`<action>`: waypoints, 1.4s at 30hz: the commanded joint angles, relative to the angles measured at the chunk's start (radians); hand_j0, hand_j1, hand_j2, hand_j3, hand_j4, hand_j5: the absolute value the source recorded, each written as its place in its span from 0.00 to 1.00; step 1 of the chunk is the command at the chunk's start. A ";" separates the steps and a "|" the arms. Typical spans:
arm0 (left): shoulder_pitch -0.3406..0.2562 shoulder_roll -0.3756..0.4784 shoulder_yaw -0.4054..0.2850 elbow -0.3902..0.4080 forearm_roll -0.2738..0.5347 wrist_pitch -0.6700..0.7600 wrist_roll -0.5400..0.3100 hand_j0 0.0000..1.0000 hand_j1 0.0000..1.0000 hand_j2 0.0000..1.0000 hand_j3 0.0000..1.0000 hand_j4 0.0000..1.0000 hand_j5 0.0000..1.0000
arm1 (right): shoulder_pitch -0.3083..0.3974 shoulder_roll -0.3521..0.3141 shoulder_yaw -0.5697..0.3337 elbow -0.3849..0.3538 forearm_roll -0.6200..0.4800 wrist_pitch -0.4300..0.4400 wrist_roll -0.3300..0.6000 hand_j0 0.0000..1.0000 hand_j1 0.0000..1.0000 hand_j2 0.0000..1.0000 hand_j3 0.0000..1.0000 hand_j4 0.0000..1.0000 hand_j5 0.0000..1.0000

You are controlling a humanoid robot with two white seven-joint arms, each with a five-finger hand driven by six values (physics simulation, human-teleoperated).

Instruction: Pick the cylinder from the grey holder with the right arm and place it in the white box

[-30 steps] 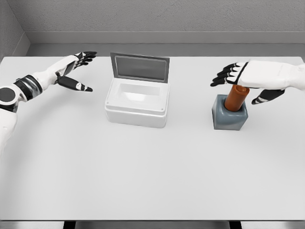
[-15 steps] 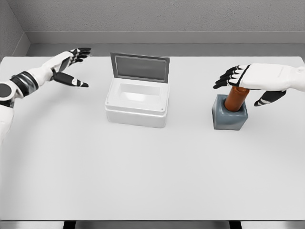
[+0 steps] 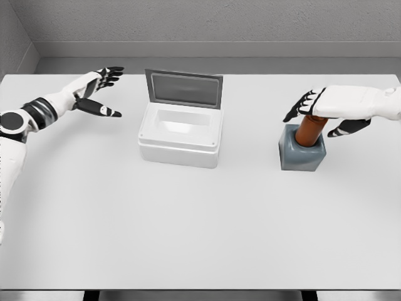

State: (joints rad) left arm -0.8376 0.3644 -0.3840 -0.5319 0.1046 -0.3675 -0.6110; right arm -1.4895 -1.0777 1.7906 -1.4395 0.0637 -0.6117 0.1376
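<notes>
Fingers of the right hand spread above the cylinder.

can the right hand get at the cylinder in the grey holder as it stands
Probably yes. The right hand hovers open over the cylinder, whose upper part stands clear of the grey holder, with nothing between them.

Smooth white shells on both arms, black segmented fingers. Left hand at upper left: black and grey ringed bands along forearm. Right hand at right: plain white back, black fingertips.
</notes>
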 commanded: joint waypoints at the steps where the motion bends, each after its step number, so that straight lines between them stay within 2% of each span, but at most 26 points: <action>1: 0.000 -0.010 0.005 -0.007 0.004 0.004 0.000 1.00 1.00 1.00 1.00 1.00 1.00 | 0.000 0.002 -0.002 0.008 -0.004 0.001 0.000 0.82 0.82 0.82 0.82 0.82 0.82; 2: 0.000 -0.012 0.005 -0.007 0.001 0.004 0.000 1.00 1.00 1.00 1.00 1.00 1.00 | 0.000 0.002 -0.002 0.018 -0.005 0.001 0.000 0.81 0.81 0.81 0.81 0.81 0.81; 4: 0.000 -0.010 0.004 -0.005 0.000 0.004 0.000 1.00 1.00 1.00 1.00 1.00 1.00 | 0.000 0.001 -0.002 0.027 -0.004 0.001 0.008 0.69 0.69 0.69 0.69 0.69 0.69; 7: 0.000 -0.008 -0.001 -0.003 -0.002 0.004 0.000 1.00 1.00 1.00 1.00 1.00 1.00 | 0.000 0.001 -0.008 0.039 -0.004 0.001 0.008 0.63 0.63 0.63 0.63 0.63 0.63; 9: 0.000 -0.007 0.001 -0.002 0.000 0.004 0.000 1.00 1.00 1.00 1.00 1.00 1.00 | 0.000 0.002 -0.008 0.039 -0.002 0.001 0.013 0.63 0.63 0.63 0.63 0.63 0.63; 11: -0.002 -0.007 0.004 0.000 0.000 0.004 0.000 1.00 1.00 1.00 1.00 1.00 1.00 | 0.000 0.004 -0.007 0.030 0.005 0.001 0.017 0.57 0.57 0.57 0.57 0.57 0.57; 16: -0.012 -0.005 0.001 0.003 0.000 0.007 0.000 1.00 1.00 1.00 1.00 1.00 1.00 | 0.006 0.016 -0.005 0.027 0.007 0.001 0.022 0.52 0.52 0.52 0.52 0.52 0.52; 23: -0.012 -0.005 -0.001 0.001 0.000 0.005 0.000 1.00 1.00 1.00 1.00 1.00 1.00 | 0.009 0.010 -0.005 0.030 0.008 0.001 0.045 0.40 0.40 0.40 0.40 0.40 0.40; 30: -0.014 -0.005 -0.003 0.000 0.001 0.005 0.000 1.00 1.00 1.00 1.00 1.00 1.00 | -0.006 -0.021 -0.051 0.030 0.007 0.001 0.050 0.39 0.39 0.39 0.39 0.39 0.39; 42: -0.023 -0.004 -0.004 0.000 0.003 0.005 0.000 1.00 1.00 1.00 1.00 1.00 1.00 | -0.008 0.018 -0.115 0.007 -0.007 0.001 0.045 0.36 0.36 0.36 0.36 0.36 0.36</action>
State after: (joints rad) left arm -0.8606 0.3606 -0.3901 -0.5311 0.1009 -0.3628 -0.6110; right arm -1.4972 -1.0696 1.6883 -1.4269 0.0656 -0.6113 0.1834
